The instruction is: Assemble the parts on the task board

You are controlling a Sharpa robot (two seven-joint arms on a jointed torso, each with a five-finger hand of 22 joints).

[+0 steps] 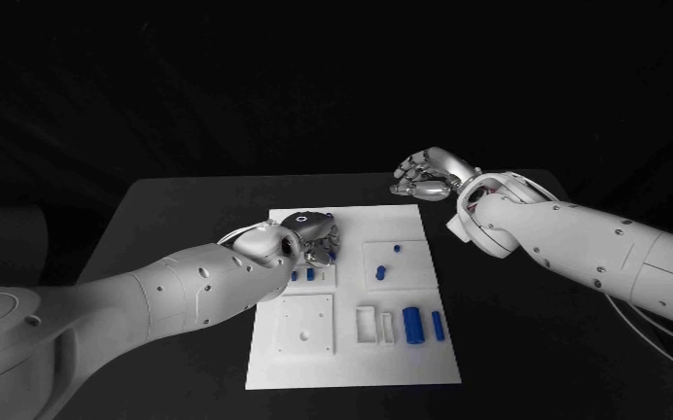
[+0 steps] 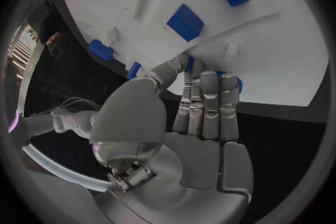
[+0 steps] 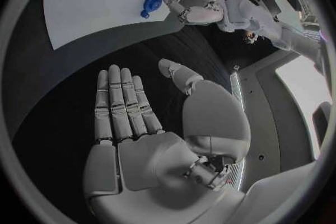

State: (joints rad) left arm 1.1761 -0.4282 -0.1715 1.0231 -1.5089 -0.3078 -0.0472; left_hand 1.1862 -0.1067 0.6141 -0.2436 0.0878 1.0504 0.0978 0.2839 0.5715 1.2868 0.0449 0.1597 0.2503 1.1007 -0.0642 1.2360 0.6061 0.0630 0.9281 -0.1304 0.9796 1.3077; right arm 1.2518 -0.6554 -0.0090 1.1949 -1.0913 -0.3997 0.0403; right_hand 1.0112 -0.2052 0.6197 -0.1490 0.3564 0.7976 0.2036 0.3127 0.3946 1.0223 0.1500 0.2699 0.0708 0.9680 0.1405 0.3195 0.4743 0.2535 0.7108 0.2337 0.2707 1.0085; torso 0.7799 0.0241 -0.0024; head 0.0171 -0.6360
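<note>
The left hand [image 1: 306, 237] hovers low over the white task board's [image 1: 351, 367] far left corner; its fingers [image 2: 206, 103] are closed around a small blue part [image 2: 237, 85] on the board. Probably it should lift slowly, to avoid nudging neighbouring parts. The right hand [image 1: 428, 175] waits beyond the board's far right corner, over the black counter [image 1: 183, 206], fingers [image 3: 119, 103] straight, empty.

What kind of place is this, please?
Probably a robotics lab test bench: a black table carries a white task board with small blue parts, worked by the left hand.
</note>
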